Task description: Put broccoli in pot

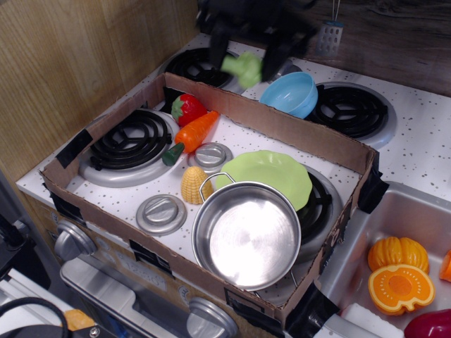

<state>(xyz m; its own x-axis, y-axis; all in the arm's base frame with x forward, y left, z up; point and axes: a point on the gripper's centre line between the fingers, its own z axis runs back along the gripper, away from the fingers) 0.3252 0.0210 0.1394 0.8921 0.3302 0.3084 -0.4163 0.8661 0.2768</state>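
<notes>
A: What is lying inside the cardboard box [331, 141]?
B: The pot [248, 234] is sitting at the front edge, mouth open upward. The green plate [271, 174] is touching its rear rim. The corn [192, 184] is just beside the pot's handle, and the carrot [192, 134] is lying further back.
A: And the gripper [244, 62]?
B: It is blurred, hanging high over the box's back wall near the blue bowl [292, 94], its fingers clamping the broccoli [243, 66].
</notes>
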